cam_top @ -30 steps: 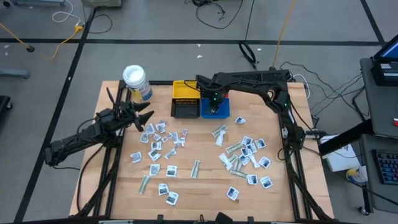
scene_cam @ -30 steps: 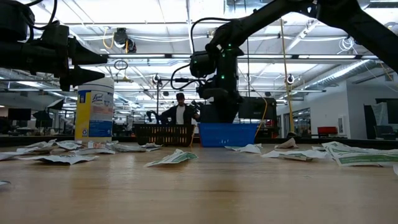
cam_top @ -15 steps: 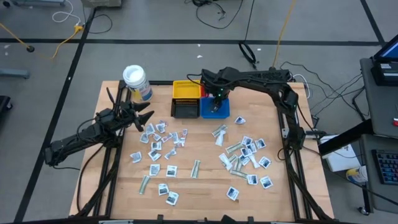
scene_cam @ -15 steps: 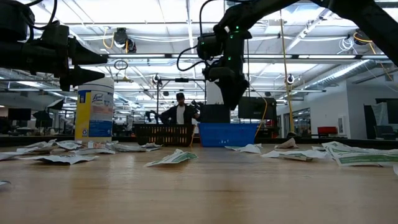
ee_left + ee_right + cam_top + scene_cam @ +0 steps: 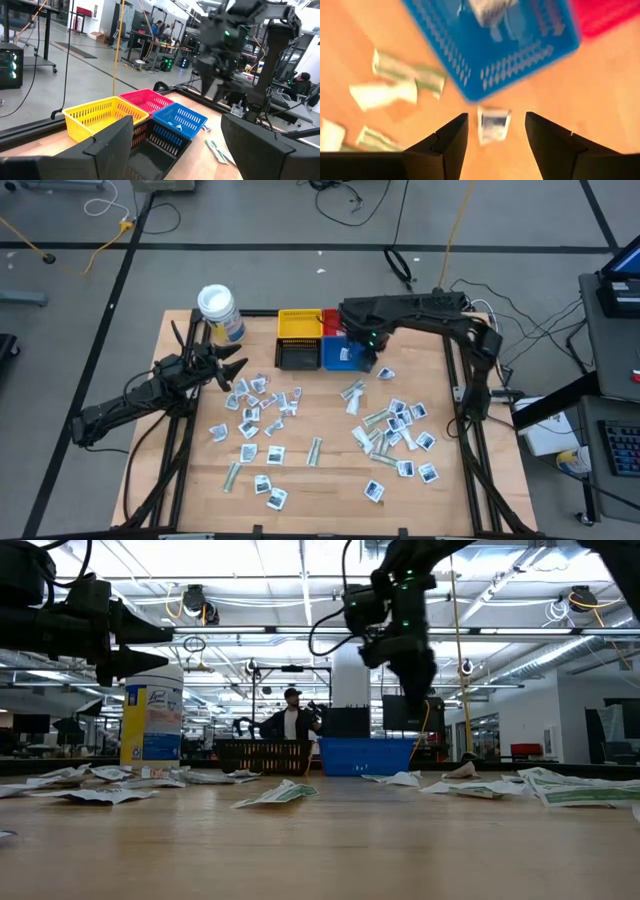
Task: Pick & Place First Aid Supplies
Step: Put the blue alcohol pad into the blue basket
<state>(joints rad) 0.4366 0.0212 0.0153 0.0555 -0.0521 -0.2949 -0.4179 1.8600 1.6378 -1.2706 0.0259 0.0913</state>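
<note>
The first aid supplies are small white packets and narrow strips lying flat on the table in a left cluster (image 5: pixel 260 405) and a right cluster (image 5: pixel 395 425). A few more lie in the blue bin (image 5: pixel 343 353). My right gripper (image 5: pixel 368 352) hangs open, fingers pointing down, above the blue bin's near right corner (image 5: pixel 470 92) with nothing between its fingers. Far below it one packet (image 5: pixel 493 125) lies on the wood. My left gripper (image 5: pixel 235 370) waits open and level over the table's left side, beside the left cluster.
Yellow (image 5: pixel 299 325) and red (image 5: pixel 333 320) bins stand at the far edge, with a black bin (image 5: pixel 297 355) beside the blue one. A white-lidded jar (image 5: pixel 220 310) stands at the far left. A person (image 5: pixel 290 720) is in the room behind.
My right gripper has risen out of the blue bin and gone toward the table's right edge, still open and pointing down. The packets in the bin and on the table have stayed where they were.
</note>
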